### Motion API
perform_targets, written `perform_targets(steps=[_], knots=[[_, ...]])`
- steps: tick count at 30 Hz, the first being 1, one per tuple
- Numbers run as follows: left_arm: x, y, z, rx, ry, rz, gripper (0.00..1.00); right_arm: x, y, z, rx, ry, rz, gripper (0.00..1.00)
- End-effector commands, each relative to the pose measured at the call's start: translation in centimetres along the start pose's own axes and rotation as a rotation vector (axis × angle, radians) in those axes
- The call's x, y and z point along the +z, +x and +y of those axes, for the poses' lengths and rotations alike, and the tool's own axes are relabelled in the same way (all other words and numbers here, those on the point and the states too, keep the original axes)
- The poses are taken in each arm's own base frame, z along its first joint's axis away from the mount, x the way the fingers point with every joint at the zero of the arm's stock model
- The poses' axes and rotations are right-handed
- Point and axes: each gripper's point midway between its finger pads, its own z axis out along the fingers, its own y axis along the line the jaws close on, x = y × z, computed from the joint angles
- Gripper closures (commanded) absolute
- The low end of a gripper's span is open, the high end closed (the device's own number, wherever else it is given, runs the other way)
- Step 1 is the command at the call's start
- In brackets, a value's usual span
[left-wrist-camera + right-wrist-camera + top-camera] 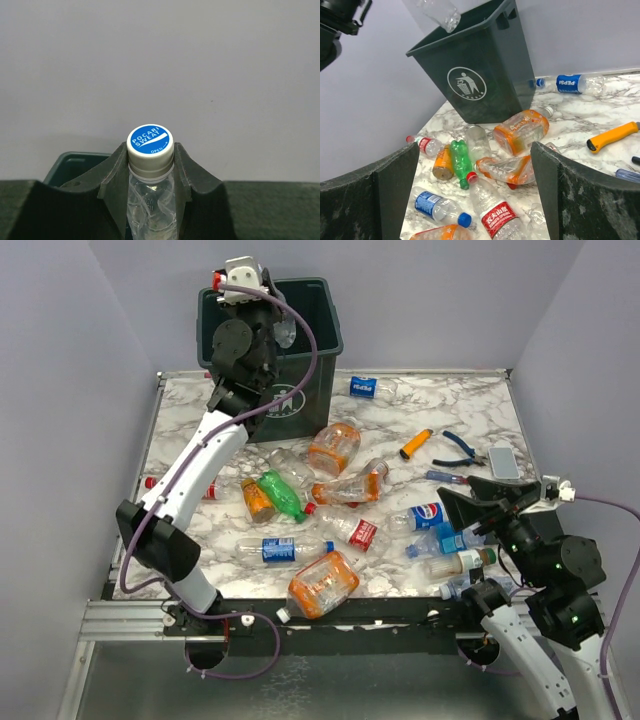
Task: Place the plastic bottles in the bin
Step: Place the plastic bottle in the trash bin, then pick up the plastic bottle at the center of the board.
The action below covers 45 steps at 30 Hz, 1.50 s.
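Note:
My left gripper (150, 150) is shut on the neck of a clear plastic bottle (151, 200) with a blue and white cap. It holds that bottle (437, 12) just above the open mouth of the dark green bin (310, 390) at the back of the table. Several more plastic bottles lie on the marble top: a green one (283, 495), an orange-labelled one (333, 447), a red-labelled one (352, 530) and a blue-labelled one (280, 550). My right gripper (462, 508) hangs open over the near right, with nothing between its fingers (585, 195).
An orange-handled tool (416, 444), blue-handled pliers (462, 450) and a flat grey item (502, 461) lie at the right back. A Pepsi bottle (365, 387) lies right of the bin. Purple walls close in the table on three sides.

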Motion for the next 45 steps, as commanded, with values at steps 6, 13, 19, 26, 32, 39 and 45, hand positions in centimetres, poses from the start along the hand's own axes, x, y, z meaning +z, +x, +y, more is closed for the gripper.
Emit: perform_targets(steps=[6,13,19,26,32,39,45], knots=[[2.5,6.3,3.5,0.102,-0.134,0.066,1.00,-1.0,-0.1,-1.8,-0.064,0.092,0.004,0.04],[2.4,7.7,1.8,0.051,-0.049,0.116,0.55,-0.8,-0.2,-1.8,-0.097,0.086,0.004,0.04],[2.0,4.6,1.2,0.034,-0.013,0.086,0.23,-0.4,0.0,-1.9,-0.103,0.086,0.007,0.04],[-3.2,1.1,-5.5,0.023,0.173,0.134,0.01,0.3,-0.1,-1.8,-0.108,0.079,0.012,0.04],[-14.4,3.6,-14.3,-0.035,0.501,0.303,0.01,1.1,0.8,-2.1,-0.085,0.086,0.028,0.04],[-23.7,5.0,-16.5,-0.074,0.765,0.370,0.01,2.2,3.6,-3.4,-0.049,0.119,0.103,0.04],[-29.5,6.0,-15.3,0.027,0.900,0.350,0.01,3.2,6.5,-4.7,-0.011,0.164,0.195,0.04]])
